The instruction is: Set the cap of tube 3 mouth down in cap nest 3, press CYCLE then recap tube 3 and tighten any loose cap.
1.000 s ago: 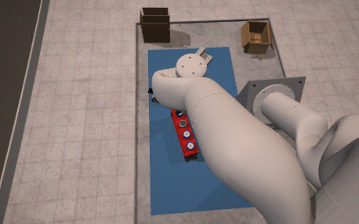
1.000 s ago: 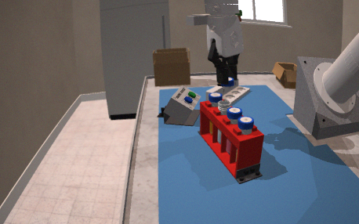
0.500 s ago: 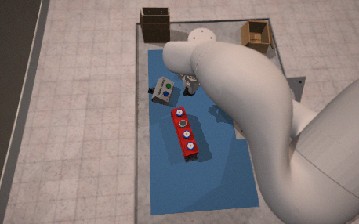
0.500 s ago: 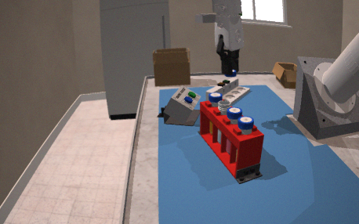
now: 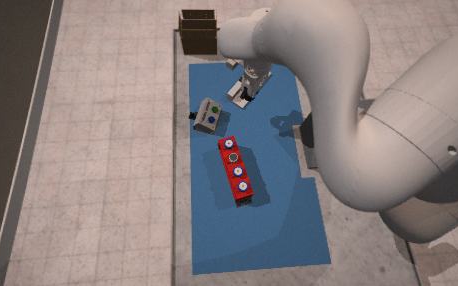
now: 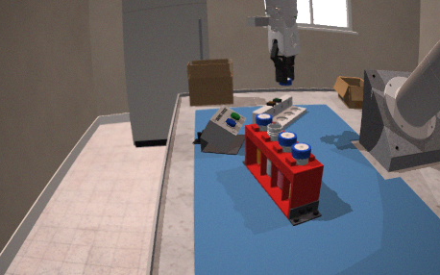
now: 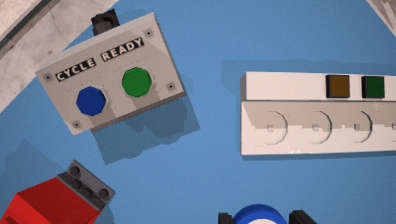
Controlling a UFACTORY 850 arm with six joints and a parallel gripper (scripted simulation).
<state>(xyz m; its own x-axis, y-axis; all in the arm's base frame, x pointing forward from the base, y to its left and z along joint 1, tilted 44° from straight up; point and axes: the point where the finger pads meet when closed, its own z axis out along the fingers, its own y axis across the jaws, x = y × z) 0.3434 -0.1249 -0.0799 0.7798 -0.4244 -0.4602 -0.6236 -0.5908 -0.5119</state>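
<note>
My gripper is shut on a blue cap with a white top, held in the air above the mat. In the decapping station, tube 3 is uncapped. Caps sit on tube 4, tube 2 and tube 1. The cap tray shows empty nests; its right end is cut off. The amber lamp and green lamp look dark. CYCLE and READY are on the housing.
The key housing stands between the decapping station and the mat's far left edge. A tall brown box stands at the back left, and a smaller open box at the back right.
</note>
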